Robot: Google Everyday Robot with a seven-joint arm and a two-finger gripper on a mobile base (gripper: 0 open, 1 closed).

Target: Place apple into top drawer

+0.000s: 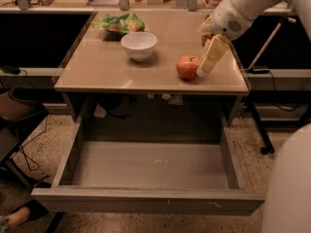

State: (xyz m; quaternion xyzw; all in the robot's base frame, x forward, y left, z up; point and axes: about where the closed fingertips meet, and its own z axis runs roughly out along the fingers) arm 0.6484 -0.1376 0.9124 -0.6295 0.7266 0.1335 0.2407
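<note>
Gripper (pixel 202 69): right of centre, just beside the apple; grip state open.
Apple (pixel 187 66): on table (pixel 97 67), near front edge.
Top drawer (pixel 146 168): open, lower frame.

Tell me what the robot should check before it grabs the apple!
1. Top drawer pulled out: ok, its scuffed floor shows.
2. Apple easy to see: ok, it sits on the table near the front edge.
3. End effector near the apple: ok, it hangs right beside it, on the side away from the white bowl.
4. End effector touching the apple: cannot tell.
5. Bowl out of the way: ok, it stands apart from the apple.
6. Red soda can out of the way: cannot tell, the arm hides most of it.
</note>
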